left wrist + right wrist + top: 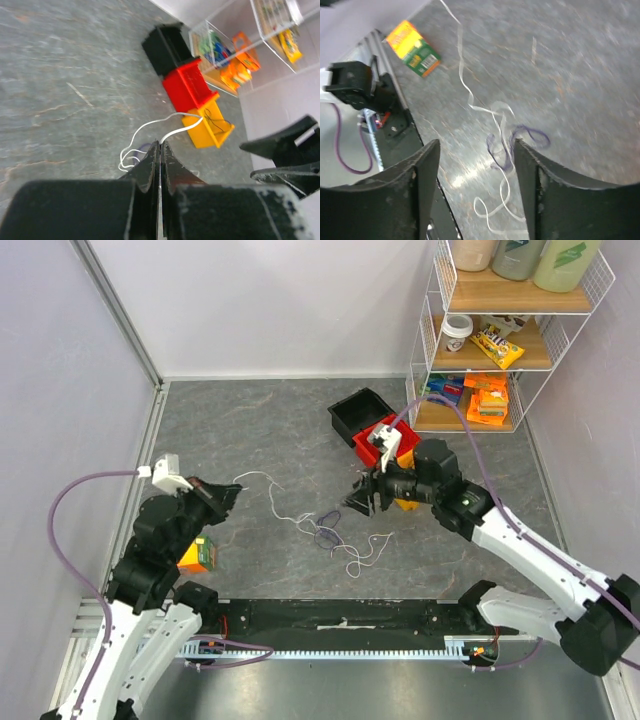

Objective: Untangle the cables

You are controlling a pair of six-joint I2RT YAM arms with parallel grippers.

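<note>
Left hand (228, 495) clenched on white cable (262, 480), apparently anchoring that strand clear of the tangle (330, 532) mid-worktop (250, 430); right hand (362, 498), released and empty, hovers beside the purple loop (520, 140), likely its next pick.

Grey stone-look floor (250, 420), white walls (280, 300)

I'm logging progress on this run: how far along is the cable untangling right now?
Partly done: one white cable stretches out left of the knot. In hand: the left hand is shut on that cable's end; the right hand hangs open over the knot, holding nothing. Left: the purple cable lies looped through white strands at mid-table, so the main separating is not yet done.
</note>
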